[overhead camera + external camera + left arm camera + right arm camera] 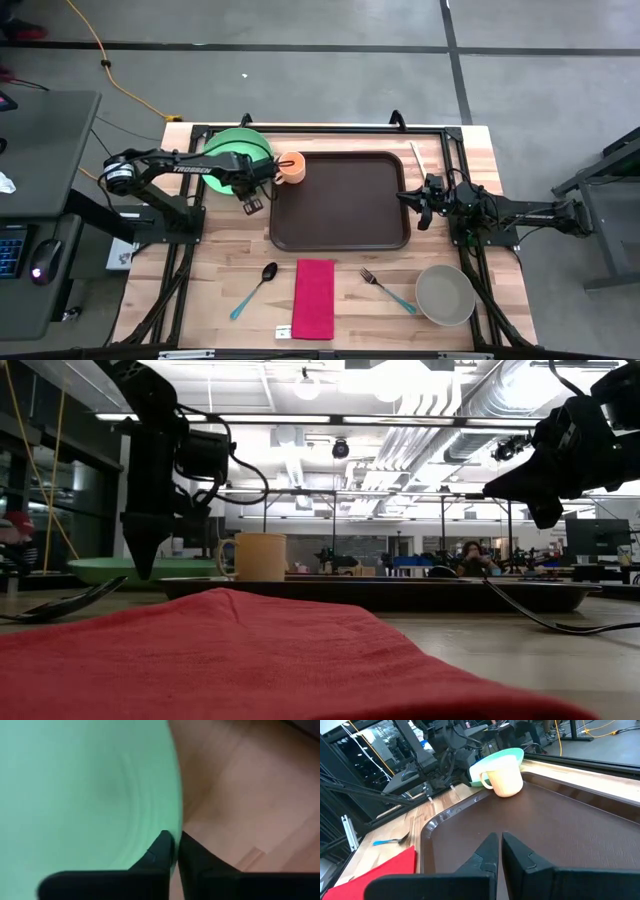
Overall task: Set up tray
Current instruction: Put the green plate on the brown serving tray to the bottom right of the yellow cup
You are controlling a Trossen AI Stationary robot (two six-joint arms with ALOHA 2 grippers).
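The tray (340, 200), a wide dark brown plastic rectangle with rounded corners and a raised rim, lay at the centre of the frame on the pale wooden desk (220, 270), its smooth floor bare. At its upper left corner stood a cream-orange cup (291, 167) with a handle, touching or just over the rim; which, the views did not settle. Left of the cup sat a round green plate (232, 145), glossy and shallow. The left gripper (252, 205) pointed down at the plate's edge, fingers (162, 852) nearly clenched with only a thin slit between them; whether they pinched the plate's rim I could not tell. The right gripper (421, 203) hung over the tray's right rim, fingers (487, 852) clenched on nothing. Below the tray, in the lower part of the frame, lay a dark spoon (255, 288) with a teal handle, a red cloth napkin (313, 297), a fork (388, 290) and a round grey bowl (445, 295), each apart from the others with bare wood between
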